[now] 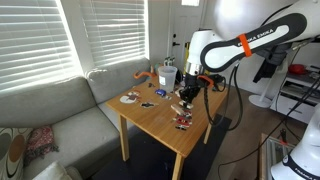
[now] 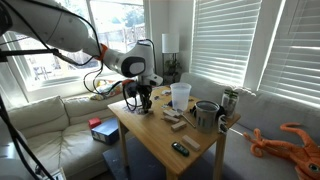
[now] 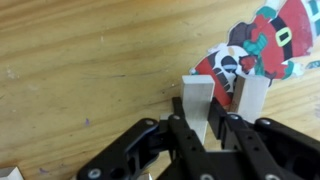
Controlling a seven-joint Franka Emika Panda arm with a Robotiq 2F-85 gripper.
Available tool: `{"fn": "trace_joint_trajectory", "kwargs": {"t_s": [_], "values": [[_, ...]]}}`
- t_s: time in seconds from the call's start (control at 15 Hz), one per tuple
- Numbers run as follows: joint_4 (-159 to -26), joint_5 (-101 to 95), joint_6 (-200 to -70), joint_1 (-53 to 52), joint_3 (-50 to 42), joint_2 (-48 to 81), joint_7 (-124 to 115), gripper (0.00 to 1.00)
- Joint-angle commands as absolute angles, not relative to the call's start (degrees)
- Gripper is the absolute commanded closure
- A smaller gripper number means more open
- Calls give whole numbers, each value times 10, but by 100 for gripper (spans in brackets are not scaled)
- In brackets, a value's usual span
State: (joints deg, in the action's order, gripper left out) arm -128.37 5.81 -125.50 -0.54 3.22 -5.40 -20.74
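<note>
A pale wooden rectangular block [image 3: 197,92] is pinched by the black tool [image 3: 203,120]. It lies flat on the light wooden desk [image 3: 80,70], just left of a second pale block [image 3: 252,95], near a red Santa cut-out [image 3: 262,45]. The grip is judged made, the block not yet lifted.

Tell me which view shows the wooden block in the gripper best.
Wrist view: the wooden block sits large and centred between the jaws of the gripper, with a second block and a Santa cutout beside it. In both exterior views it is too small to make out below the gripper, above the table.
</note>
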Motion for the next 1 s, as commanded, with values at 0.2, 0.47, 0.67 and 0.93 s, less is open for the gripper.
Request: {"fn": "trace_joint_trajectory", "kwargs": {"t_s": [0.2,0.47,0.67,0.93], "values": [[-1280,33,-1241,-9,35,-48,-233,45],[-1285,26,-1240,-10,35,-49,-237,18],[-1286,23,-1241,-10,34,-53,-240,33],[-1286,23,-1244,-10,34,-54,-241,27]]}}
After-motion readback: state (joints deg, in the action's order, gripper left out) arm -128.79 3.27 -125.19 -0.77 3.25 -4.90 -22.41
